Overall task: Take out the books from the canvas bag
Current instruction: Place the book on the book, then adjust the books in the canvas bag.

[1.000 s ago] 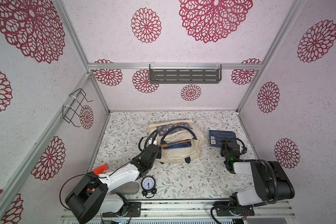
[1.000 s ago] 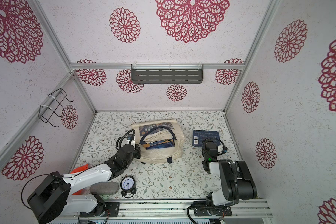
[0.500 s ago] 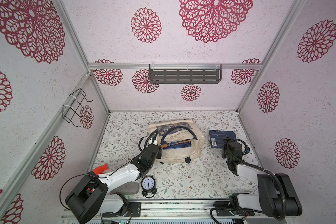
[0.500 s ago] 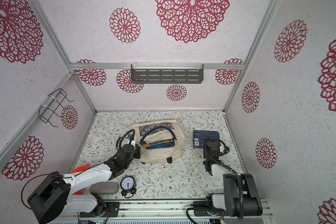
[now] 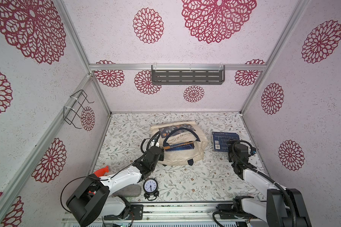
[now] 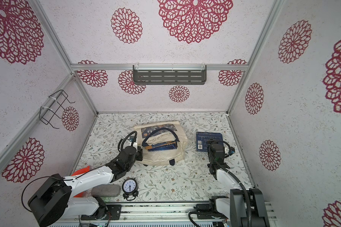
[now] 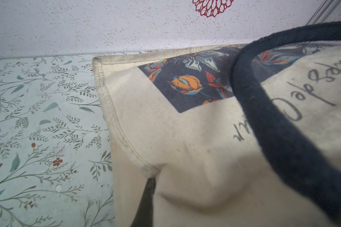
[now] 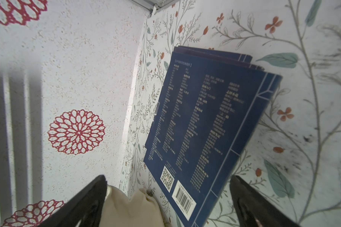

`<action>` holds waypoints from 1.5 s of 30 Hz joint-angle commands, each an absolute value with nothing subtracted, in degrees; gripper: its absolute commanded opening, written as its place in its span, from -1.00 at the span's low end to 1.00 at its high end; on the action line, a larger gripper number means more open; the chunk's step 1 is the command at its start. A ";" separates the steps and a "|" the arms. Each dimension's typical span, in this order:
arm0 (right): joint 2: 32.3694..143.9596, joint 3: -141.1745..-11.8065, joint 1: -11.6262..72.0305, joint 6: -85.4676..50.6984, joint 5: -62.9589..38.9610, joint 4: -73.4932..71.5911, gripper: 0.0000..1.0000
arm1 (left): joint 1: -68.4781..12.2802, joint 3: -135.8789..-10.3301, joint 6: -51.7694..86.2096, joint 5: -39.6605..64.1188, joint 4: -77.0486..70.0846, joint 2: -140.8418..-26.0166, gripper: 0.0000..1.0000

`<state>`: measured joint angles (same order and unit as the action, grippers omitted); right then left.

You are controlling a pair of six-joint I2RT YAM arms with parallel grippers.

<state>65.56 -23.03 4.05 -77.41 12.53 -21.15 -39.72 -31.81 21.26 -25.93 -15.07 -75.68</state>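
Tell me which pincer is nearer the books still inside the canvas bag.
Left. The left pincer grips the canvas bag right beside those books; the right pincer hangs open by the separate navy stack, clear of the bag.

Two high views, two wrist views, one booth.
Both top views look steeply down from the front, far off, sharing the whole floor [image 5: 185, 182]. The left wrist view sits almost against the canvas bag [image 7: 185, 147]; the right wrist view looks closely over the stacked books [image 8: 205, 127] beside a wall.
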 commanded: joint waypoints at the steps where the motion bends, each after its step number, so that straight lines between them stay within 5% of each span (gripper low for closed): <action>1: 60.65 -23.91 6.23 -74.97 12.41 -17.37 0.98 | -40.43 -32.77 22.70 -24.18 -15.82 -74.84 -1.00; 16: 48.66 -21.96 41.00 -69.72 32.30 -10.56 0.87 | -40.53 -29.22 23.39 -19.97 -22.60 -72.57 -1.00; 22: 52.51 -21.80 51.77 -71.89 37.11 -13.55 0.78 | -40.76 -27.48 23.73 -17.65 -26.22 -71.30 -1.00; 45: 83.28 -36.21 57.77 -68.99 27.50 -31.52 0.44 | -41.13 -25.84 23.38 -16.24 -29.68 -70.67 -1.00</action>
